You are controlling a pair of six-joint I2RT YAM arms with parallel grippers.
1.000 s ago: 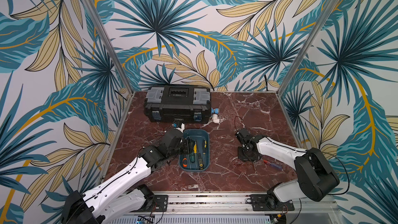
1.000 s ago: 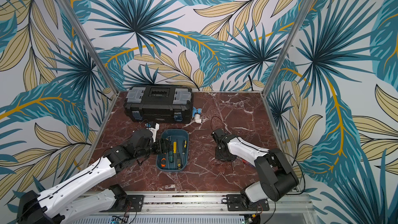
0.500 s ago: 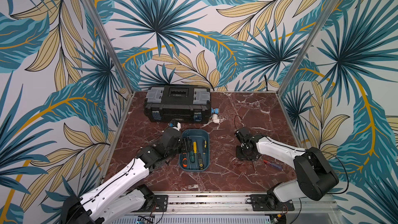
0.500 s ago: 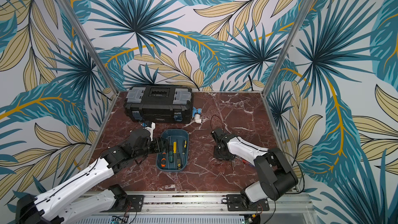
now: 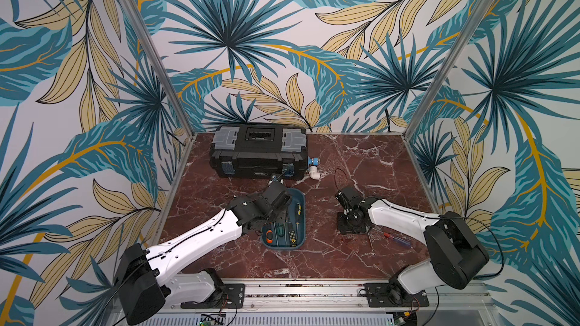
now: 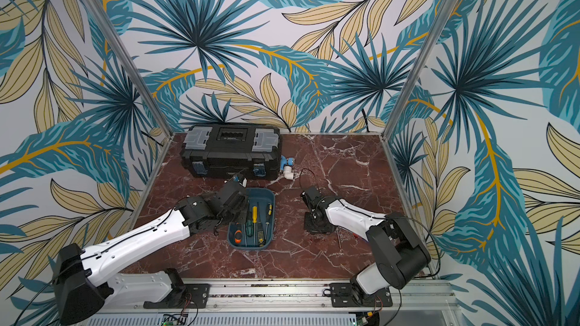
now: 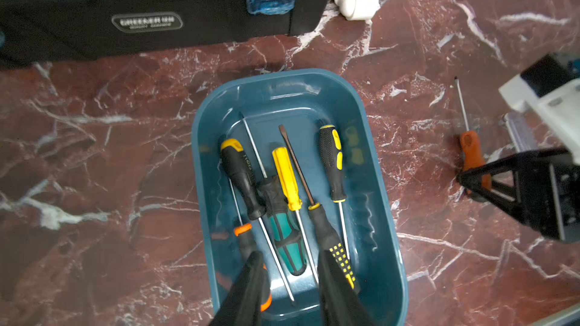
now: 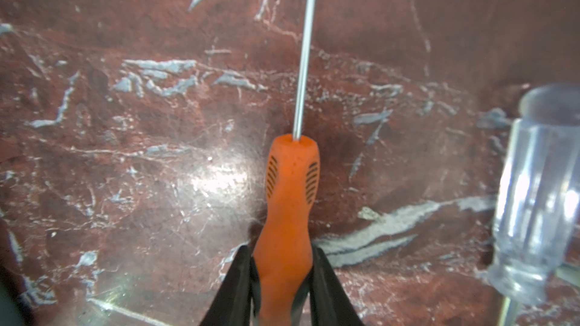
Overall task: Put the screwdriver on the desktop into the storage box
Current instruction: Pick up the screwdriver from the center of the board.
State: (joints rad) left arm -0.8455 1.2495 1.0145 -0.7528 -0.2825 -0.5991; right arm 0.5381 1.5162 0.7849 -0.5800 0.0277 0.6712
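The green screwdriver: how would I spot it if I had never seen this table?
Find the black toolbox at the back of the desktop; the blue tray sits just in front of it. Among the tools lying in it, the green screwdriver alone has a teal-green handle; its neighbours are yellow, black-and-yellow or orange.

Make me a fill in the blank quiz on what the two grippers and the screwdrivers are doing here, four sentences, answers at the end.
1. The right gripper is shut on a screwdriver whose handle is ___.
2. That screwdriver lies on the ___, not in the storage box.
3. The left gripper hangs over the storage box, holding ___.
4. Behind the storage box stands a black ___.
Missing words: orange; desktop; nothing; toolbox.
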